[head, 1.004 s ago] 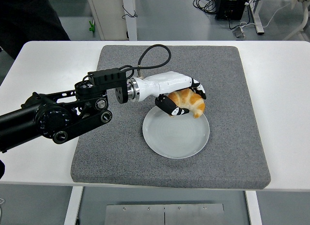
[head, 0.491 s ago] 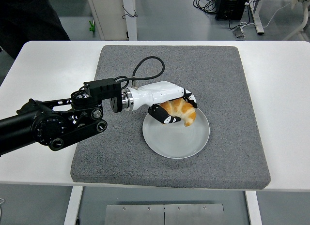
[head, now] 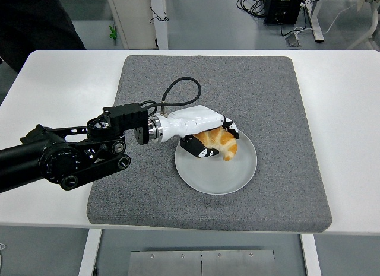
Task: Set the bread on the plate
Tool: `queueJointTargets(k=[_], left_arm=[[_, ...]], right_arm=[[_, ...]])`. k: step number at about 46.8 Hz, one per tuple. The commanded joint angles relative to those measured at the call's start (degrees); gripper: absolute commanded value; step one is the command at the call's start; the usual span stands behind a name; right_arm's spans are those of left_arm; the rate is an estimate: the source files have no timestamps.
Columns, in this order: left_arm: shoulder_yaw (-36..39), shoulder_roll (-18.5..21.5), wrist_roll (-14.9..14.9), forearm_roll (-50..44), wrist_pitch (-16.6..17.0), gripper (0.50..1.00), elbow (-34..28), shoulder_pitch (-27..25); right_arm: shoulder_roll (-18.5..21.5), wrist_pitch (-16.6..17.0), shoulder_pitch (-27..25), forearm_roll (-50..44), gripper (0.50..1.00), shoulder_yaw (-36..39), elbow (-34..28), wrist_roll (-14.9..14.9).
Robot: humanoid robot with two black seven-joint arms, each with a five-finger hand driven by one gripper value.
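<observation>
- Our left arm [head: 65, 157] comes in low from the left edge and reaches across the grey mat [head: 142, 193], which covers the middle of the white surface [head: 53, 86]. We judge this low line lets the wrist bring the load in nearly level, not dropping it from above.
- Our left hand [head: 205, 135] is wrapped around the bread [head: 218, 142], white fingers [head: 228, 126] over its top and far side, thumb tucked under the near side. That closed wrap keeps the curved piece from rolling while it is carried.
- The bread is over the upper left part of the plate [head: 228, 175], inside the rim. Whether it already touches the plate we cannot tell; it looks very close to it.
- The plate sits on the mat a little right of centre, and most of it is bare, so there is room to let go here. We judge the remaining step is to spread the fingers and lift away without dragging the bread off.
- Our right arm is out of view.
</observation>
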Motion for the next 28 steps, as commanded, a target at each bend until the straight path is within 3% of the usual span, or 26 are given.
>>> queueJointTargets(k=[1, 28], left_arm=[[0.0, -0.13, -0.06, 0.0, -0.01, 0.636, 0.0, 0.49], [2.03, -0.48, -0.77, 0.0, 1.57, 0.645, 0.0, 1.19]], right_arm=[[0.0, 0.0, 0.0, 0.0, 1.0, 0.0, 0.0, 0.0], [0.0, 0.0, 0.0, 0.0, 1.0, 0.0, 0.0, 0.0]])
